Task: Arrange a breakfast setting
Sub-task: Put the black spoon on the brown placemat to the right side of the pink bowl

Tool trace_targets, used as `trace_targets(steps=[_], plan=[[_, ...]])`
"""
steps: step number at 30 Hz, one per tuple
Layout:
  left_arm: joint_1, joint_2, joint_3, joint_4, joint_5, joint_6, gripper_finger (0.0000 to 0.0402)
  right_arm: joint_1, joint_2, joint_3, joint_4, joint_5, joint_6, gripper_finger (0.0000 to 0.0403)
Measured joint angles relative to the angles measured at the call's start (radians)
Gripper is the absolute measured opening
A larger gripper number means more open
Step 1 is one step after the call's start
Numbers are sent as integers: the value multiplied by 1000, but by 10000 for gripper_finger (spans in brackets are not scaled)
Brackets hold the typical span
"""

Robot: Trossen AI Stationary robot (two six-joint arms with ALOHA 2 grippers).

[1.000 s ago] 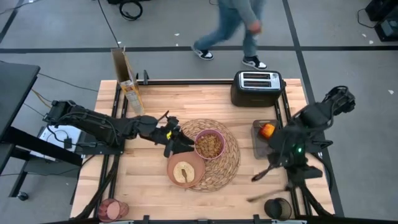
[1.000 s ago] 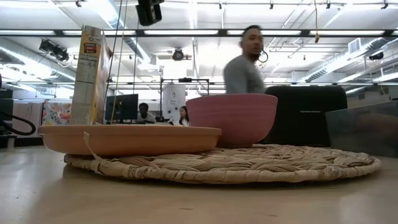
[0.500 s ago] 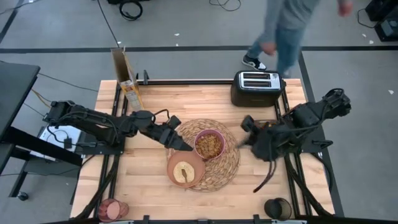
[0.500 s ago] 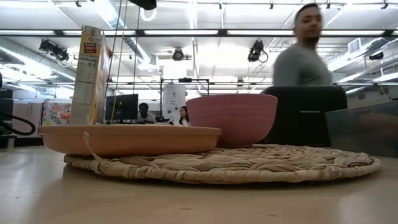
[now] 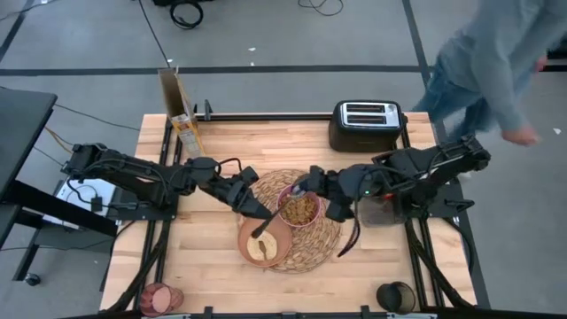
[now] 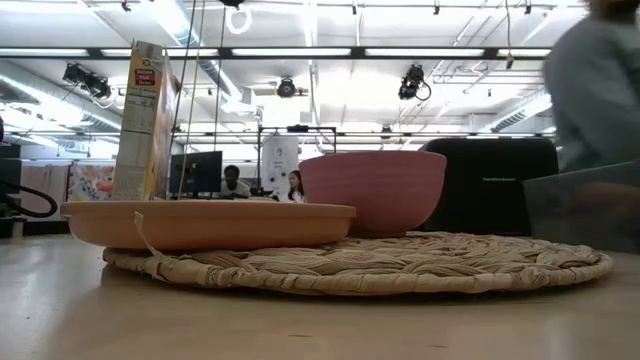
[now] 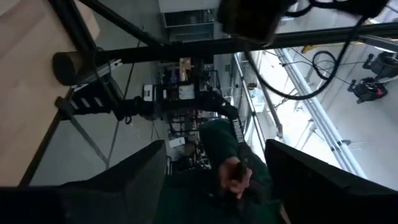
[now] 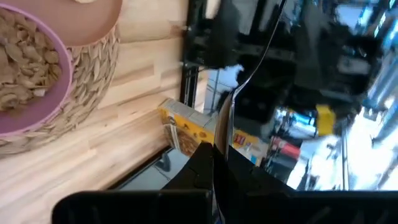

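A round woven placemat carries a pink bowl of cereal and a tan plate with a toast slice; bowl and plate rest on their bases. My right gripper hangs over the bowl's far rim, shut on a metal spoon. My left gripper hovers open above the plate's far edge with nothing between its fingers. A pinkish-red tumbler stands at the near left corner. The apple is hidden behind my right arm. My right gripper pinches the spoon's wide metal head between its two shut fingers. It comes from the table's right side, slanting down. The handle runs on past the fingertips, and the spoon is lifted clear above the bowl.
A black toaster stands at the far right, a cereal box at the far left. A dark bin sits by the right edge under my right arm, and a black cup stands at the near right. A person moves behind the table.
My right gripper has swung from the table's right edge toward the left, reaching the bowl with the spoon, and its wrist has rolled far over. My left gripper has rolled in place above the plate. The person has walked from left to right behind the table.
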Motion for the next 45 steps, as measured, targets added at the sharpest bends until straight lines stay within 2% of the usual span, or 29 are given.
trace_targets(steps=[10,18,23,45], plan=[[0,0,0,23,48,-21,133,-88,60,-1,100,-27,-139,11],[6,0,-1,24,56,4,59,-97,68,-2,117,-65,-163,11],[7,0,-1,24,68,6,47,-87,68,-2,117,-77,-163,11],[18,0,-1,9,77,-11,46,-46,61,-1,92,-86,-145,11]])
